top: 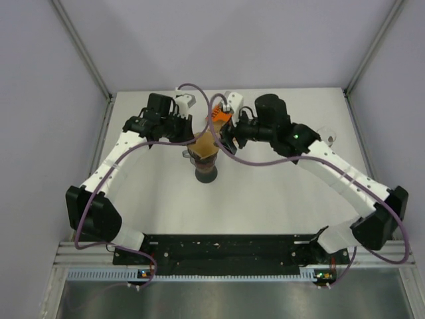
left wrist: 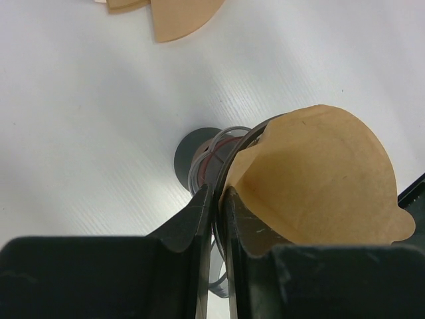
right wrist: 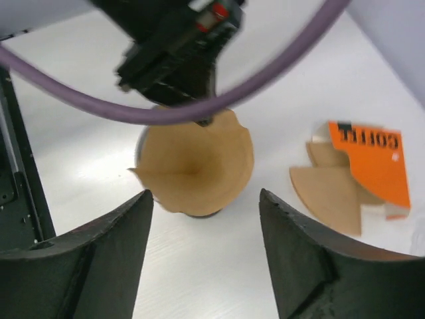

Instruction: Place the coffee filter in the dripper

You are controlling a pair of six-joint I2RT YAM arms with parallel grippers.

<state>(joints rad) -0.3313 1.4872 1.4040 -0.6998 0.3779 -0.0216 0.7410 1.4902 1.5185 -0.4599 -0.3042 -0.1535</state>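
Note:
The brown paper coffee filter (right wrist: 196,166) sits opened as a cone in the dripper (top: 205,170), mid-table. In the left wrist view the filter (left wrist: 319,176) rises above the dripper's dark base (left wrist: 189,156). My left gripper (left wrist: 218,191) is shut on the dripper's dark rim together with the filter's edge; in the top view it (top: 191,136) is at the dripper's left. My right gripper (right wrist: 206,194) is open and empty, just short of the filter; in the top view it (top: 224,139) is at the dripper's right.
An orange filter box (right wrist: 368,163) lies behind the dripper with loose spare filters (right wrist: 325,193) spilling from it; they also show in the left wrist view (left wrist: 182,16). A purple cable (right wrist: 199,109) crosses the right wrist view. Grey walls enclose the table.

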